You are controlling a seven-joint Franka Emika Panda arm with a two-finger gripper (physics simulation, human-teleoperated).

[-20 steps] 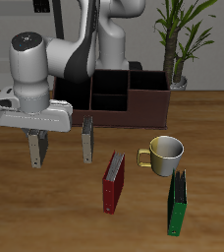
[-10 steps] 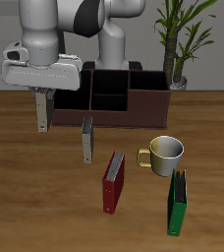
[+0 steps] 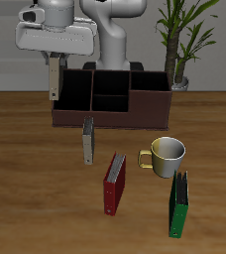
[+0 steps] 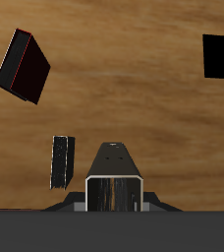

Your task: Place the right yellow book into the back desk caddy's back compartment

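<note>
My gripper is shut on the right yellow book, a thin grey-covered book hanging upright in the air. It is above the table beside the end of the back desk caddy, a long dark reddish-brown box. The back compartment is the small black rear cell of the caddy's divided middle, and it lies off to the side of the book. In the wrist view the held book shows end-on between the fingers.
The other yellow book stands in front of the caddy; it also shows in the wrist view. A red book, a mug and a green book stand nearer the front edge. A potted plant stands behind the caddy.
My gripper has risen with the book from near the table surface to above caddy height, and moved back toward the caddy. Nothing else has moved.
</note>
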